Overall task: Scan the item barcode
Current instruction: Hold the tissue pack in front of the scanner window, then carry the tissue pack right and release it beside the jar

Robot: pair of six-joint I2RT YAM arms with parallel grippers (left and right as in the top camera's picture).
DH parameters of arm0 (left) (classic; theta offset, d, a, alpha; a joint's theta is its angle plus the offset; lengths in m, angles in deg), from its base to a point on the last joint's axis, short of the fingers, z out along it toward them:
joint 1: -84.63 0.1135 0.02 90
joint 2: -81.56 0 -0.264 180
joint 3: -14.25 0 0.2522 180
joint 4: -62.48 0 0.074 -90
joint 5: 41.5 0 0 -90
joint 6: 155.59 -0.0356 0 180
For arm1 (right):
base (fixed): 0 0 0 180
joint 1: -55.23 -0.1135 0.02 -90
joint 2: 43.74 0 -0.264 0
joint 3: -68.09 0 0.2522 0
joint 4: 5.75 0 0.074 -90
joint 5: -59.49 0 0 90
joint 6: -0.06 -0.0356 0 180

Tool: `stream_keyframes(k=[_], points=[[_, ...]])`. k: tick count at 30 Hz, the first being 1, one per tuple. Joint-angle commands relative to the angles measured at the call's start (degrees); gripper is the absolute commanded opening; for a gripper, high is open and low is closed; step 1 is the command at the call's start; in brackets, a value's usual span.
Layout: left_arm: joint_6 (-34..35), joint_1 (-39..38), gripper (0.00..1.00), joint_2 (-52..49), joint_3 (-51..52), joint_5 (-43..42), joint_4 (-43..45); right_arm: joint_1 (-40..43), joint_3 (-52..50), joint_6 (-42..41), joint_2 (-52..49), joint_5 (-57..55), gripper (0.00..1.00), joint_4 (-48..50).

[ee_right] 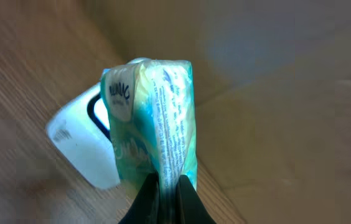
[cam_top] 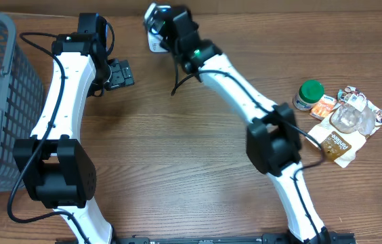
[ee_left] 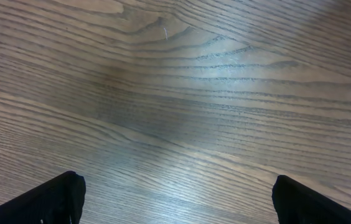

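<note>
Right gripper (ee_right: pixel 168 190) observed closed tight, its jaws pinched on the near edge of a green-and-white packet (ee_right: pixel 154 112), which is held upright directly ahead of the fingertips. A white scanner (ee_right: pixel 79 146) is seen beyond the packet, left of the gripper in the wrist view. Left gripper (ee_left: pixel 175 199) noted spread wide, nothing held, wooden table (ee_left: pixel 175 93) beneath it
</note>
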Motion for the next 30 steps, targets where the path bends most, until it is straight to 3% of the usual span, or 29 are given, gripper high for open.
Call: stream_keyframes(k=[1, 8, 11, 20, 30], points=[[-0.2, -0.1, 0.99, -0.2, -0.5, 0.7, 0.0, 1.1, 0.4, -11.4, 12.2, 8.2, 0.04, -3.7], [-0.2, -0.1, 1.00, -0.2, -0.5, 0.7, 0.0, 5.0, 0.4, -40.1, 25.8, 25.7, 0.04, -22.9], [-0.2, -0.1, 0.99, -0.2, -0.5, 0.7, 0.0, 8.1, 0.4, -46.1, 30.6, 32.4, 0.04, -32.2], [-0.2, -0.1, 1.00, -0.2, -0.5, 0.7, 0.0, 22.6, 0.4, -48.2, 39.5, 42.3, 0.04, -54.3], [-0.2, -0.1, 1.00, -0.2, -0.5, 0.7, 0.0, 41.8, -0.1, -45.7, 40.5, 38.2, 0.04, -71.0]])
